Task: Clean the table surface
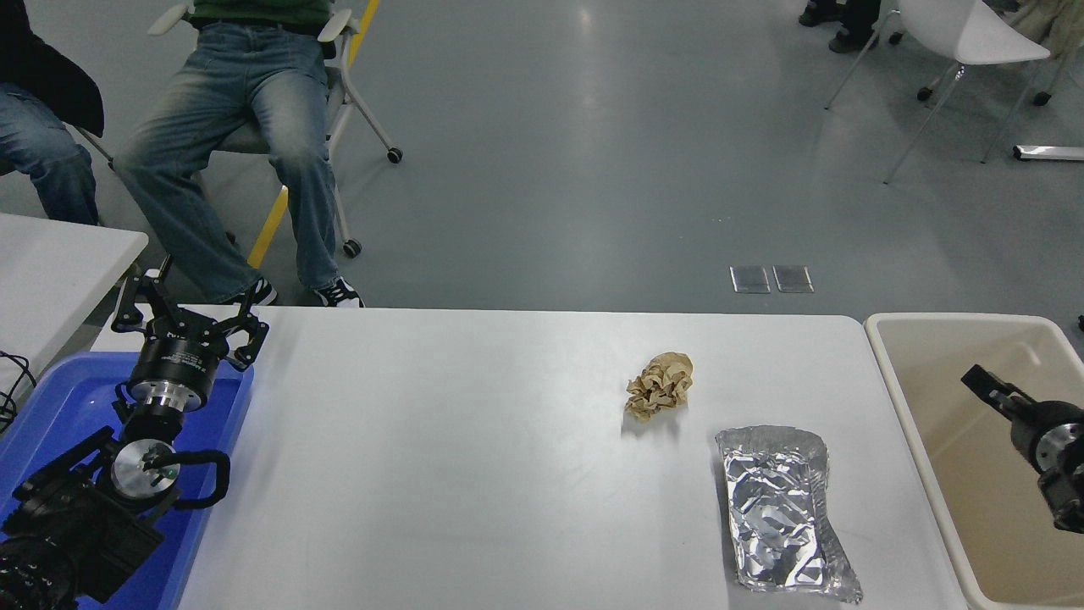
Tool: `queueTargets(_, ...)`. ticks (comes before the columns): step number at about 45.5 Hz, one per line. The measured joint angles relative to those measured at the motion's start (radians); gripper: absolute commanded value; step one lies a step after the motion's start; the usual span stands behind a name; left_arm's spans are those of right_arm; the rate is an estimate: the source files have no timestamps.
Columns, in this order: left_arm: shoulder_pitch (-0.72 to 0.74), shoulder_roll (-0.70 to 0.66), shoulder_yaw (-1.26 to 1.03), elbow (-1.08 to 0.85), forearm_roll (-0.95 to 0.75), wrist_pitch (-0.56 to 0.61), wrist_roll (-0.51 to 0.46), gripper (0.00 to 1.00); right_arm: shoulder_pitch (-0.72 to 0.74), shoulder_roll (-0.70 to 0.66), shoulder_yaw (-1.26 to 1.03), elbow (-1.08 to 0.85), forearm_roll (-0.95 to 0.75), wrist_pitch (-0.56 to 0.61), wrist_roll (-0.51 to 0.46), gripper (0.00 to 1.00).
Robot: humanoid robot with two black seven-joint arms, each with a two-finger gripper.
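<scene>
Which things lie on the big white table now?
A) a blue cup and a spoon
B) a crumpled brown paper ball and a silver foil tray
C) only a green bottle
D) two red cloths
B: the crumpled brown paper ball and the silver foil tray rest apart on the table surface.

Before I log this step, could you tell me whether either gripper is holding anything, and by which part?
Nothing is held. The left gripper is open over the blue tray; the right gripper, above the beige bin, has nothing visible in it.
</scene>
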Motion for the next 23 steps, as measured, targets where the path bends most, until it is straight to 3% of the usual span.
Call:
queueTargets(11,0.000,0.000,0.000,0.000,0.001,-0.001,0.000,1.00,0.030,0.042,0.021,-0.001,0.037,0.261,0.217,1.00)
queueTargets(23,0.000,0.000,0.000,0.000,0.001,-0.002,0.000,1.00,0.051,0.070,0.088,-0.001,0.058,0.457,0.318,1.00)
